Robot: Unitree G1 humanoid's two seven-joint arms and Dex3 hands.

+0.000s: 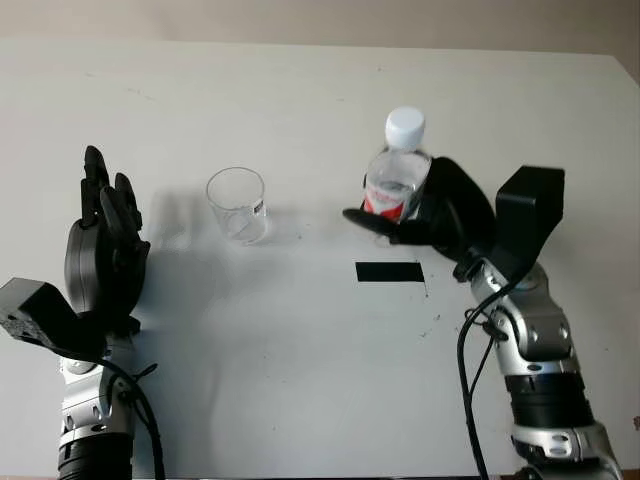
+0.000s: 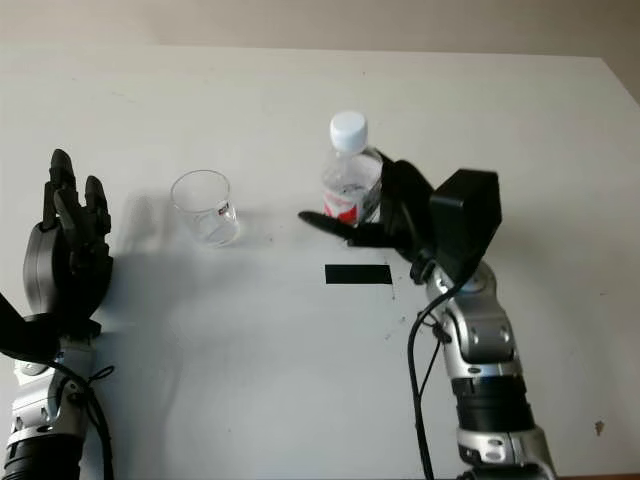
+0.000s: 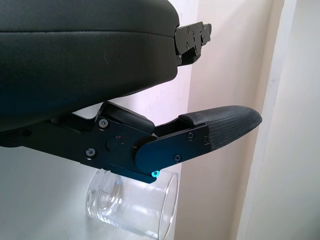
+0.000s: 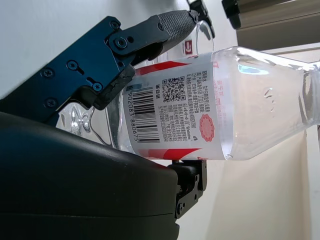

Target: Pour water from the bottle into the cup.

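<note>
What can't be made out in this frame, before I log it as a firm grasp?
- Bottle base and lower body: head views, hidden behind the right hand.
- Bottle's white cap: right wrist view, cut off by the picture's edge.
- Water level in the bottle: unclear through label and glare.
- Cup contents: clear glass, too faint to tell.
- Left hand, open, beside the cup.

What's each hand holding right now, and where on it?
Right hand grips the clear plastic bottle with white cap around its red-and-white labelled body. Left hand is open, holding nothing, beside the clear cup.
</note>
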